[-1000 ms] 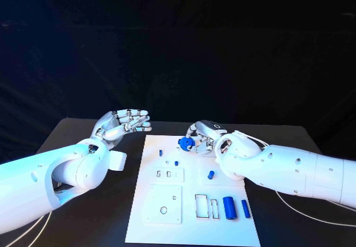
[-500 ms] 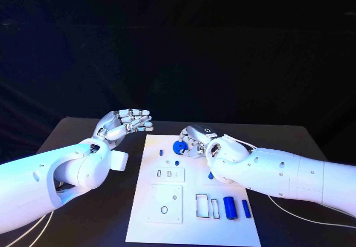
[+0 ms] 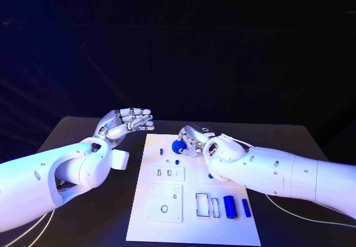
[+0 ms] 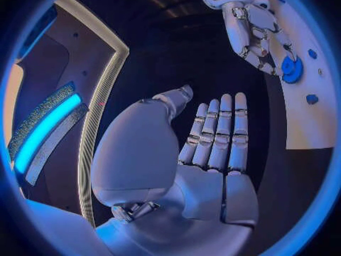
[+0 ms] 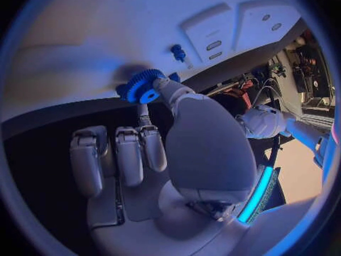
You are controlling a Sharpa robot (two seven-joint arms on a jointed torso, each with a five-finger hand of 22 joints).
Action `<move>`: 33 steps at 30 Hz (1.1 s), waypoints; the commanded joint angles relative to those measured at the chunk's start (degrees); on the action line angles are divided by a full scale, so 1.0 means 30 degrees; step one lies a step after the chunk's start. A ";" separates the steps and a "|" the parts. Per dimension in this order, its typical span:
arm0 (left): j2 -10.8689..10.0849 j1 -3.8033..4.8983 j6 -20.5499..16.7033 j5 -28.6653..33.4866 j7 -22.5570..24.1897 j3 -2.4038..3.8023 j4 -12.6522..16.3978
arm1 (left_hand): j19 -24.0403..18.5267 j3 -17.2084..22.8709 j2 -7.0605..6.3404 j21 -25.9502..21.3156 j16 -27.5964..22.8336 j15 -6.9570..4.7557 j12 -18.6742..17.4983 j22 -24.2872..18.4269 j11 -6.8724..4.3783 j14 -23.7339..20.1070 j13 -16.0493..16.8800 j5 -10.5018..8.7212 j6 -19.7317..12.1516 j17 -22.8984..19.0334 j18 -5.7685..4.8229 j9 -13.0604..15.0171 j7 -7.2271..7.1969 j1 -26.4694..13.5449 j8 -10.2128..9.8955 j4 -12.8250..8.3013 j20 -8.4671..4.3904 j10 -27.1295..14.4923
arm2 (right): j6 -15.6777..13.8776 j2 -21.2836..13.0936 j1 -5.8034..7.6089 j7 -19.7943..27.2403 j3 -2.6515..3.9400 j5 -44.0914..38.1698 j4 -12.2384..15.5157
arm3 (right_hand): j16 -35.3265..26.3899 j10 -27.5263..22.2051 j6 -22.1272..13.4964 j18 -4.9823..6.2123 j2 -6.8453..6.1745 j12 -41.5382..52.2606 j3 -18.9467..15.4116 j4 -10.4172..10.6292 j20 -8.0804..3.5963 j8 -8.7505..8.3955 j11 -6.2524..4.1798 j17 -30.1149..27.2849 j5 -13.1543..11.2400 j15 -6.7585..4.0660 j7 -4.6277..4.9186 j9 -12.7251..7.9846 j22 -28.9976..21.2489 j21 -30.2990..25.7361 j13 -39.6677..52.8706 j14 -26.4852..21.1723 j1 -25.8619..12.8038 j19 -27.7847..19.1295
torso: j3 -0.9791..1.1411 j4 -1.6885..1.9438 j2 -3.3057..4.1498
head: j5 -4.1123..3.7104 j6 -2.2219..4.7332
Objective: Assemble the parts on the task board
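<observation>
Your left hand hovers off the task board's left edge, fingers apart, holding nothing. Your right hand pinches a blue gear at the board's far end; two blue cylinders lie near right.

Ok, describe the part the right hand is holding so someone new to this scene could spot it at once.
Start at the white task board in the middle of the black table and go to its far edge, where the right hand reaches in. Pinched in its fingertips is a blue gear. Unlike the plain blue pegs and cylinders nearby, it is a round, toothed wheel.
</observation>
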 commanded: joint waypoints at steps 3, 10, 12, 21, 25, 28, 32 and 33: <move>0.0033 0.0031 0.0339 0.0044 0.0089 0.0017 0.0064 | 0.0059 -0.0032 0.0183 0.0102 -0.0095 -0.0043 -0.0130 0.0028 0.0107 -0.0118 0.0025 -0.0073 -0.0103 0.0033 0.0066 0.0031 0.0417 -0.0053 -0.0114 -0.0069 0.0012 0.0043 | 0.0322 0.0235 -0.0015 -0.0026 0.0000 -0.0278 -0.0280 | 0.0084 0.0401 0.0044 -0.0237 0.0040 -0.0046 0.0225 -0.0008 -0.0061 -0.0145 -0.0056 0.3395 -0.0026 -0.0091 -0.0048 -0.0012 0.4961 0.0035 0.2872 0.1653 -0.0279 0.1944 | 0.0011 -0.0009 0.0001 | 0.0018 0.0027; 0.0044 0.0032 0.0358 0.0044 0.0071 0.0017 0.0065 | 0.0059 -0.0032 0.0183 0.0102 -0.0095 -0.0043 -0.0130 0.0028 0.0107 -0.0118 0.0025 -0.0073 -0.0103 0.0033 0.0066 0.0031 0.0417 -0.0053 -0.0114 -0.0069 0.0012 0.0043 | 0.0369 0.0617 -0.0075 0.0080 -0.0019 -0.0144 -0.0913 | 0.0049 0.0119 -0.0287 -0.0211 -0.0104 -0.0376 0.0362 -0.0031 -0.0004 -0.0443 0.0057 0.3290 -0.0143 -0.0004 0.0087 -0.0099 0.4873 -0.0033 0.2548 0.1629 -0.0539 0.1872 | 0.0030 0.0020 0.0010 | 0.0009 0.0062; 0.0042 0.0032 0.0362 0.0044 0.0066 0.0017 0.0066 | 0.0027 -0.0042 0.0219 0.0157 -0.0121 -0.0044 -0.0140 0.0048 0.0103 -0.0128 0.0024 -0.0078 -0.0088 0.0087 0.0062 0.0044 0.0412 -0.0050 -0.0143 -0.0133 0.0006 0.0059 | 0.0380 0.0674 -0.0101 0.0155 -0.0027 -0.0067 -0.1020 | 0.0036 -0.0026 -0.0645 -0.0194 -0.0170 -0.0545 0.0433 -0.0055 0.0055 -0.0724 0.0158 0.3253 -0.0181 0.0075 0.0211 -0.0193 0.4818 -0.0077 0.2386 0.1620 -0.0645 0.1826 | 0.0030 0.0027 0.0021 | 0.0040 0.0049; 0.0033 0.0033 0.0365 0.0044 0.0044 0.0017 0.0055 | 0.0027 -0.0042 0.0219 0.0157 -0.0121 -0.0044 -0.0140 0.0048 0.0103 -0.0128 0.0024 -0.0078 -0.0088 0.0087 0.0062 0.0044 0.0412 -0.0050 -0.0143 -0.0133 0.0006 0.0059 | 0.0521 0.0705 -0.0163 0.0439 -0.0055 0.0176 -0.1049 | 0.0022 -0.0128 -0.1057 -0.0172 -0.0386 -0.0659 0.0359 -0.0079 0.0202 -0.1151 0.0332 0.3207 -0.0368 0.0235 0.0385 -0.0308 0.4748 -0.0135 0.2291 0.1608 -0.0942 0.1766 | 0.0026 -0.0029 0.0002 | 0.0096 -0.0059; 0.0023 0.0033 0.0372 0.0044 0.0031 0.0017 0.0057 | 0.0027 -0.0042 0.0219 0.0157 -0.0121 -0.0044 -0.0140 0.0048 0.0103 -0.0128 0.0024 -0.0078 -0.0088 0.0087 0.0062 0.0044 0.0412 -0.0050 -0.0143 -0.0133 0.0006 0.0059 | 0.0505 0.0641 -0.0171 0.0462 -0.0062 0.0203 -0.1008 | 0.0014 -0.0128 -0.1054 -0.0173 -0.0403 -0.0658 0.0322 -0.0058 0.0218 -0.1172 0.0345 0.3181 -0.0380 0.0248 0.0392 -0.0309 0.4752 -0.0132 0.2294 0.1602 -0.1006 0.1768 | 0.0039 -0.0035 0.0008 | 0.0107 -0.0047; 0.0018 0.0033 0.0372 0.0044 0.0023 0.0017 0.0054 | 0.0027 -0.0042 0.0219 0.0157 -0.0121 -0.0044 -0.0140 0.0048 0.0103 -0.0128 0.0024 -0.0078 -0.0088 0.0087 0.0062 0.0044 0.0412 -0.0050 -0.0143 -0.0133 0.0006 0.0059 | 0.0492 0.0614 -0.0175 0.0484 -0.0068 0.0263 -0.1027 | 0.0007 -0.0197 -0.1111 -0.0164 -0.0463 -0.0731 0.0209 -0.0011 0.0251 -0.1255 0.0369 0.3162 -0.0417 0.0274 0.0413 -0.0321 0.4725 -0.0154 0.2223 0.1597 -0.1151 0.1745 | 0.0036 -0.0045 -0.0006 | 0.0098 -0.0029; 0.0015 0.0033 0.0377 0.0044 0.0012 0.0017 0.0050 | 0.0014 -0.0058 0.0222 0.0172 -0.0132 -0.0041 -0.0145 0.0053 0.0107 -0.0135 0.0022 -0.0079 -0.0089 0.0104 0.0059 0.0047 0.0415 -0.0074 -0.0156 -0.0137 0.0006 0.0057 | 0.0606 0.0591 -0.0178 0.0529 -0.0077 0.0447 -0.1021 | 0.0009 -0.0324 -0.1535 -0.0160 -0.0430 -0.0860 -0.0510 0.0186 0.0375 -0.1739 0.0496 0.3167 -0.0726 0.0397 0.0542 -0.0416 0.4717 -0.0166 0.2112 0.1595 -0.1493 0.1736 | 0.0028 -0.0017 -0.0001 | 0.0068 -0.0003; 0.0015 0.0033 0.0375 0.0044 0.0009 0.0017 0.0046 | 0.0014 -0.0058 0.0222 0.0172 -0.0132 -0.0041 -0.0145 0.0053 0.0107 -0.0135 0.0022 -0.0079 -0.0089 0.0104 0.0059 0.0047 0.0415 -0.0074 -0.0156 -0.0137 0.0006 0.0057 | 0.0674 0.0582 -0.0179 0.0534 -0.0080 0.0499 -0.1007 | 0.0010 -0.0337 -0.1582 -0.0169 -0.0350 -0.0871 -0.0950 0.0367 0.0412 -0.1861 0.0522 0.3163 -0.0401 0.0426 0.0560 -0.0425 0.4748 -0.0143 0.2106 0.1593 -0.1682 0.1761 | 0.0032 -0.0011 0.0001 | 0.0066 0.0003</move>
